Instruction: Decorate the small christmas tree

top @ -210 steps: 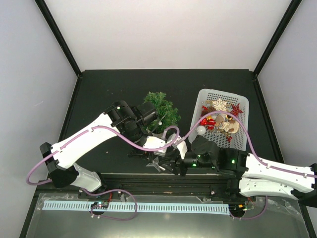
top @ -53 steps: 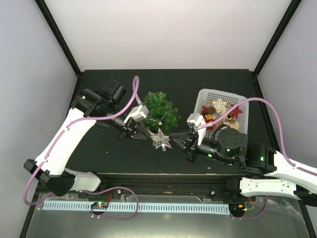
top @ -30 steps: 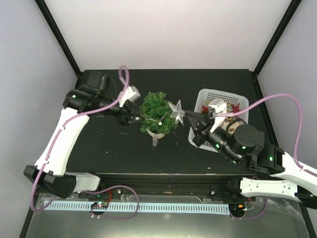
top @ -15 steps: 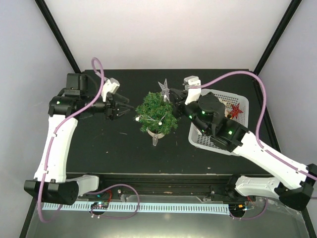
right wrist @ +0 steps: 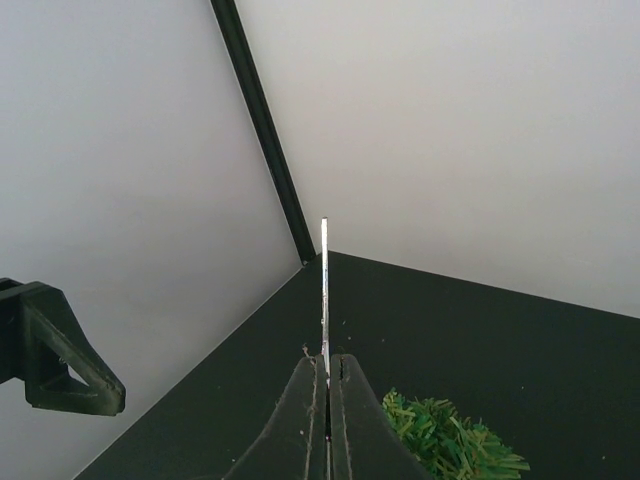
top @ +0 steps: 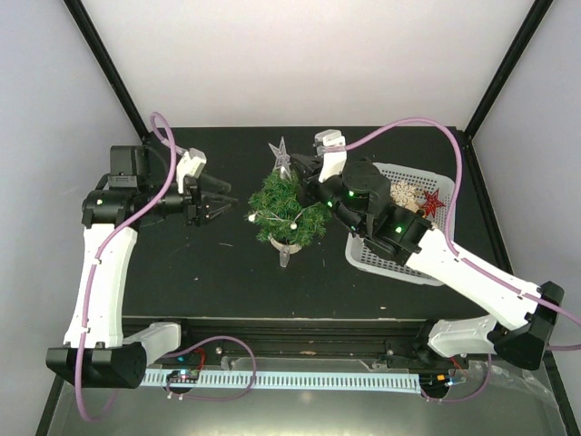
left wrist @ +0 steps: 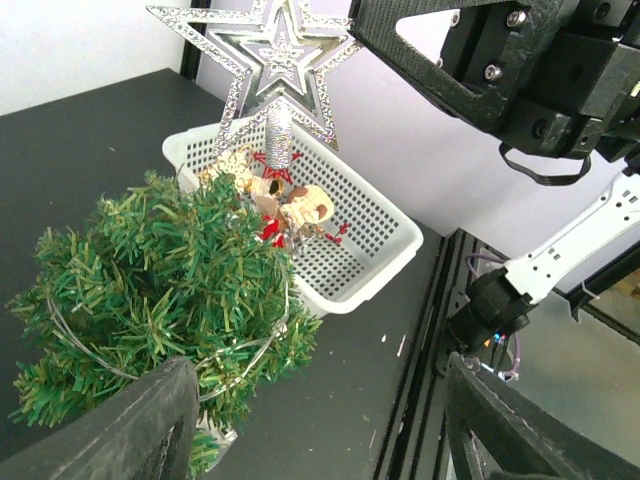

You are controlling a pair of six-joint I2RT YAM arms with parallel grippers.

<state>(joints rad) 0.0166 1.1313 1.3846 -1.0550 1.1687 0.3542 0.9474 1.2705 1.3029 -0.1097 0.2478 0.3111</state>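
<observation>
Left end effector [top: 221, 201] hangs just left of the small christmas tree [top: 289, 213], its 2 fingers spread wide and holding nothing. Tree's upright mid-table [top: 195, 282]. Just above it the right end effector [top: 297, 170] is pinching a silver star [top: 280, 154], and there's a white basket [top: 381, 262] of ornaments right beside it.

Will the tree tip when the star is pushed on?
Probably tippy: the small christmas tree is bushy, far wider than its white pot. Branches look soft, likely yielding under the star. The left end effector is open, apart, not bracing it.
</observation>
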